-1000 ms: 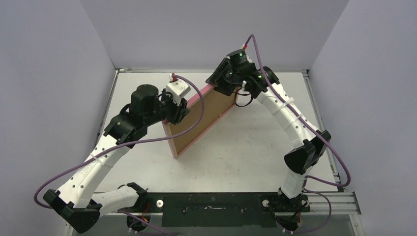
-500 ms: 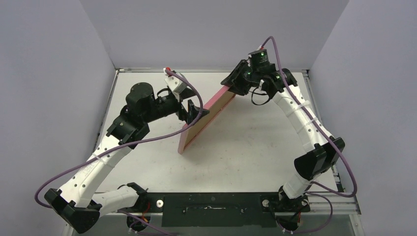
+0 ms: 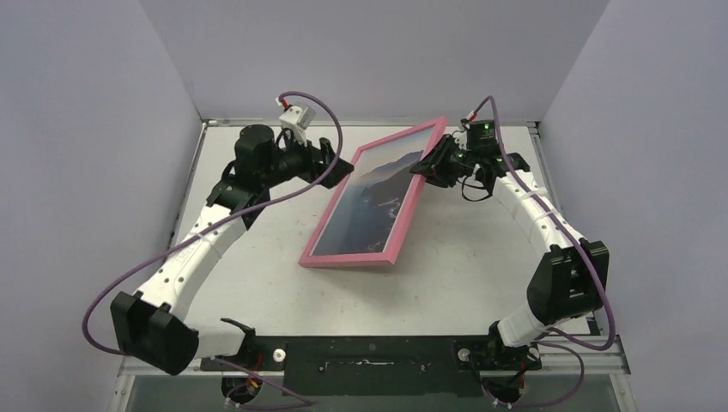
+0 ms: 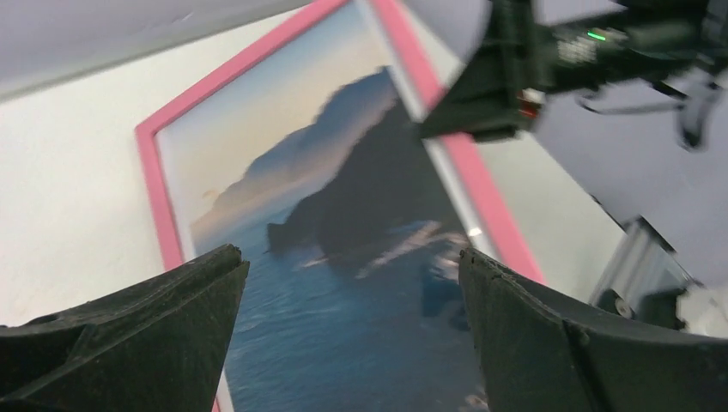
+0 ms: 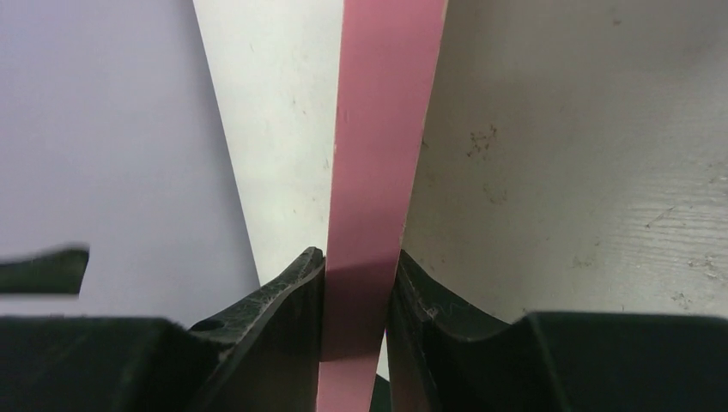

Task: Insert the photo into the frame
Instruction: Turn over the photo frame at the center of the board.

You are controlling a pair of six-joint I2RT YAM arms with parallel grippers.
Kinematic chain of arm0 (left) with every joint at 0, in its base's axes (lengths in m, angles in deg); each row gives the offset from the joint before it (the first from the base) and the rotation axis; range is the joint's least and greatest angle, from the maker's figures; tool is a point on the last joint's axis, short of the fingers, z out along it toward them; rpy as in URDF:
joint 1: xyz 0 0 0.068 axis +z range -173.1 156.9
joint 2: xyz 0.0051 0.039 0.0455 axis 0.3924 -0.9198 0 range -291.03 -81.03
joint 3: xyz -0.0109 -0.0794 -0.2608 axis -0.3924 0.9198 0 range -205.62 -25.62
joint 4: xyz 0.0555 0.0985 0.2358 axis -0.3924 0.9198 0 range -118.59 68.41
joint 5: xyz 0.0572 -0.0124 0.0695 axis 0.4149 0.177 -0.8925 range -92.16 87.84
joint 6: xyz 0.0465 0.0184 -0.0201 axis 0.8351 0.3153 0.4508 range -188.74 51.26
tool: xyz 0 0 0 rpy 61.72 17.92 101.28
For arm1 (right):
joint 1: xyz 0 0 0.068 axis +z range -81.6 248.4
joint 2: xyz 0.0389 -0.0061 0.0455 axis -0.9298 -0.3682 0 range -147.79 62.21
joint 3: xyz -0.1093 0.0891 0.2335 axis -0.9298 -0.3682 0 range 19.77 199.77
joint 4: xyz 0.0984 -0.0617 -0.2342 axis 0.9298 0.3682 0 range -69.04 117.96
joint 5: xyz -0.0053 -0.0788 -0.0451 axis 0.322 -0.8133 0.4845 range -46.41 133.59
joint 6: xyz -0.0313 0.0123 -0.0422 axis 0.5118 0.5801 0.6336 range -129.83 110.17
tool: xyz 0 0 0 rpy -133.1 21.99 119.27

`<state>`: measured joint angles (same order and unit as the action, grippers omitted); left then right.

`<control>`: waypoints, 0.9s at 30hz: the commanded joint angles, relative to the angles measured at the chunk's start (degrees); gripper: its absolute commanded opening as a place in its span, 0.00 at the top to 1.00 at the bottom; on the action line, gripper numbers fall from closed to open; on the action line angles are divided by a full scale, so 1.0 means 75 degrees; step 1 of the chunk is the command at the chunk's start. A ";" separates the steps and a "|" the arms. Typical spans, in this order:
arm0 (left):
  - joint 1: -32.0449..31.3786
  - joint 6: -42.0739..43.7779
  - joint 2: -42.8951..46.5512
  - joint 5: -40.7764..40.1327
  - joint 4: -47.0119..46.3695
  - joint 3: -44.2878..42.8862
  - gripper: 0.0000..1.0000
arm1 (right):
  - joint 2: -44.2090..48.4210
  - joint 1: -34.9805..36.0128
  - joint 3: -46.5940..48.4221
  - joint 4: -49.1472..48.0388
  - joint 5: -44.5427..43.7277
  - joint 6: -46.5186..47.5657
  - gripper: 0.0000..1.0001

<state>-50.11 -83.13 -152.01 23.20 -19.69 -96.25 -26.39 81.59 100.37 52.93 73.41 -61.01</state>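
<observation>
Frame tipped face-up, photo inside, held by one edge.
The right gripper (image 3: 427, 167) is clenched on the frame's (image 3: 348, 259) long right edge; the left gripper (image 3: 339, 167) hangs released beside it. The photo (image 3: 371, 202) faces up, sky end far and raised, sea end near the table (image 3: 464, 249). Its long axis runs near-left to far-right. It is best lowered slowly and let go only once flat.

One frame (image 3: 343, 260), one photo (image 3: 369, 202), one table (image 3: 464, 257), two pincers — left pincer (image 4: 348, 262), right pincer (image 5: 356, 266).
</observation>
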 commanded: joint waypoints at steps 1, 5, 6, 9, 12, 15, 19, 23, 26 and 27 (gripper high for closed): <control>0.1153 -0.1066 -0.0837 -0.0366 0.0618 0.0154 0.07 | 0.0392 0.0012 -0.0804 -0.1935 0.1219 0.0373 0.77; 0.1825 -0.0876 -0.1792 -0.0671 0.1484 0.0106 0.09 | 0.0211 0.0016 -0.1667 -0.2751 0.1602 0.0483 0.76; 0.2009 -0.0856 -0.2030 -0.0735 0.1631 0.0096 0.09 | 0.0157 0.0014 -0.1969 -0.2976 0.1685 0.0504 0.76; 0.2601 -0.0743 -0.2628 -0.0573 0.1752 0.0116 0.11 | -0.0135 0.0012 -0.2415 -0.3507 0.1807 0.0652 0.75; 0.2985 -0.0527 -0.3263 -0.0278 0.1881 -0.0117 0.11 | -0.0473 0.0034 -0.2732 -0.3906 0.1832 0.1039 0.73; 0.3194 -0.0356 -0.3757 -0.0161 0.2013 -0.0401 0.11 | -0.0847 0.0046 -0.2827 -0.4168 0.1892 0.1448 0.72; 0.3359 -0.0224 -0.4302 0.0122 0.2062 -0.0545 0.12 | -0.1369 0.0055 -0.2666 -0.4046 0.2185 0.2300 0.70; 0.3487 -0.0106 -0.4757 0.0520 0.2124 -0.0577 0.12 | -0.2034 0.0057 -0.2030 -0.3138 0.2702 0.3243 0.68; 0.3564 -0.0001 -0.4992 0.0567 0.2189 -0.0603 0.12 | -0.2327 0.0049 -0.1732 -0.2803 0.2828 0.3542 0.65; 0.3555 0.0013 -0.5040 0.0567 0.2174 -0.0605 0.12 | -0.2425 0.0046 -0.1641 -0.2728 0.2856 0.3585 0.63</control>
<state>-24.36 -85.06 -188.40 24.69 -3.84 -98.05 -44.38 81.61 83.01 32.58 91.94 -43.85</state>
